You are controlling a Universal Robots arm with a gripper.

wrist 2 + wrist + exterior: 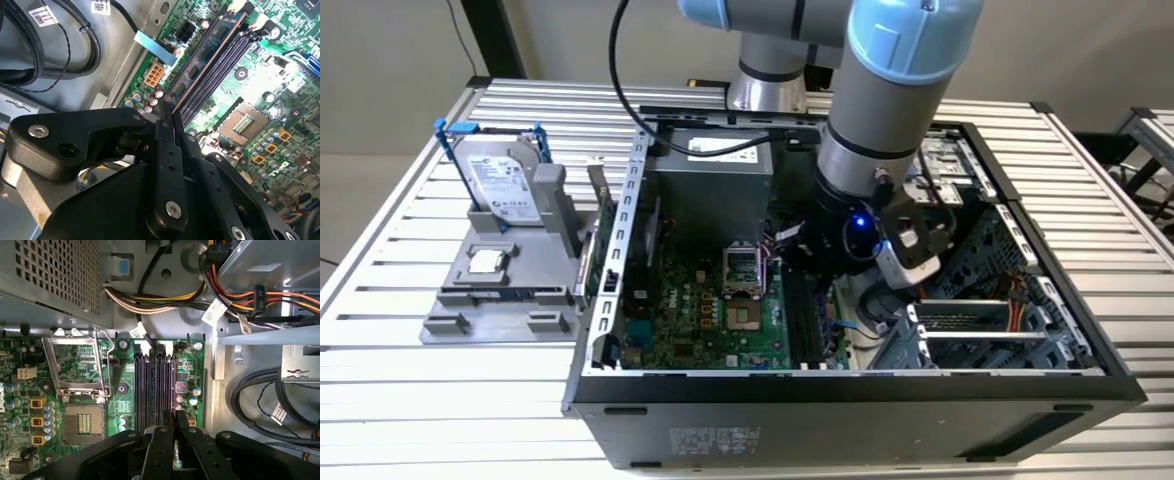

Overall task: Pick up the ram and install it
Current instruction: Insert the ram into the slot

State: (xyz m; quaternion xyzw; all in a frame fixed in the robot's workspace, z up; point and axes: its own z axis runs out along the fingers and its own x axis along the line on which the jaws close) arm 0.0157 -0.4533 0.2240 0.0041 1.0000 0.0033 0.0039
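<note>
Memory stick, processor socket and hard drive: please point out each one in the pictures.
memory stick (210,60), second wrist view, on its long edge standing in the slot.
processor socket (82,425), first wrist view, on the open socket's middle.
hard drive (500,178), exterior view, on its silver face.

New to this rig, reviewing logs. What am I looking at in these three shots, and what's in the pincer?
The exterior view shows one robot arm reaching down into an open computer case that lies on a slatted metal table. On that view's left, a grey holder carries a silver hard drive in a blue frame and a small square processor chip.

The two wrist views come from cameras riding on the arm, looking past the black pincer at the green motherboard.

The pincer is shut on the ram, a thin long memory stick seen edge-on. It lies along the dark memory slots, beside the open processor socket. Whether it is fully seated cannot be told.
</note>
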